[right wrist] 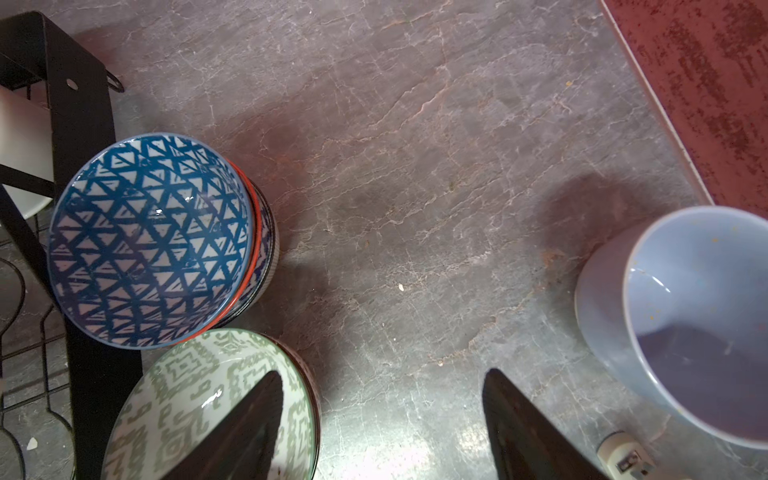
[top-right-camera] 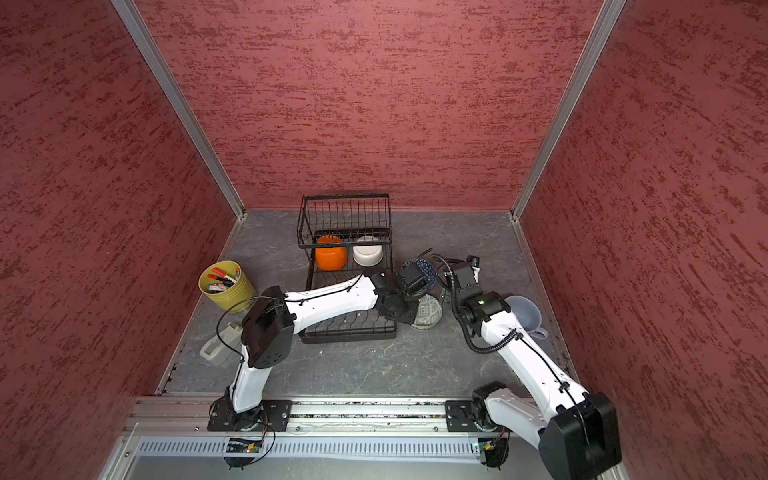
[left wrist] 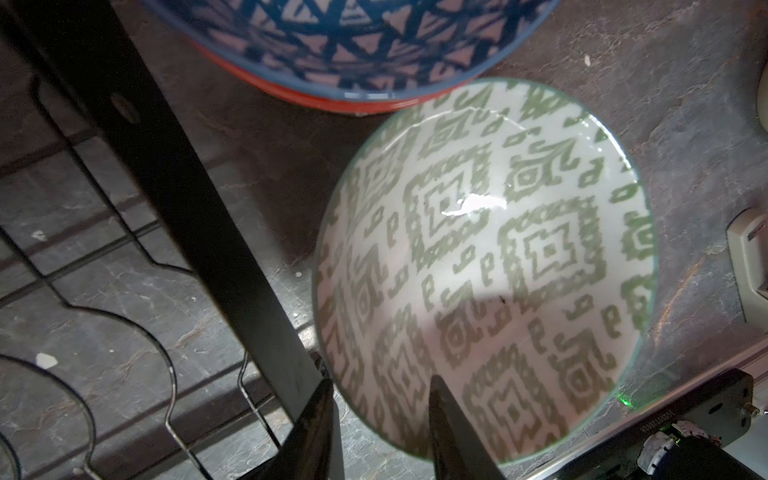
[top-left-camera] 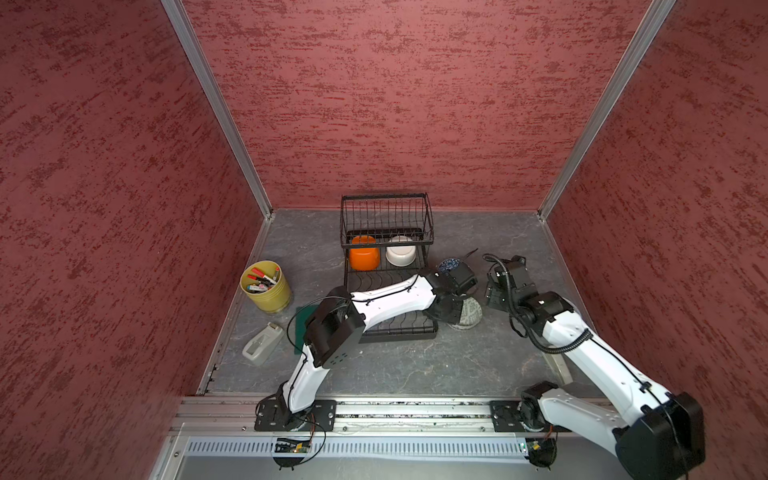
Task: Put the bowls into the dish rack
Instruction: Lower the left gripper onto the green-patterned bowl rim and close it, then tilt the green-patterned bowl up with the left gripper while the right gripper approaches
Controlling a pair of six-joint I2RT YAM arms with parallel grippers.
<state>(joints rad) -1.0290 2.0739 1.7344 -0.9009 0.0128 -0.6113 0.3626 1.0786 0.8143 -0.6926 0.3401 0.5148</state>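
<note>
Nearest on the table, just beside the long side bar of the dish rack, stands the green-patterned bowl. It is upright and nested on another bowl, whose dark rim shows only in the right wrist view. The left gripper is astride its rim, one finger inside and one outside. The jaws are partly apart with a visible gap, so the wall is not clamped yet.

The bowl looks like glazed ceramic: stiff, rather heavy for its size, smooth and probably slippery. It could chip if it knocks the metal bar. The rim wall seems the sensible place to hold it, pinched firmly. A straight lift would be safest, because the bowl under it may stick and come along.

The right gripper hangs empty with jaws wide, over bare table between the bowls and a pale blue cup. A little farther, close against the green one, the blue triangle-patterned bowl tops its own stack. At the far end, an orange bowl and a white bowl sit on the rack's lower tray under the raised basket.

No brand shows on any bowl. A small line of characters on a black plate is upside down and too small to read surely.
</note>
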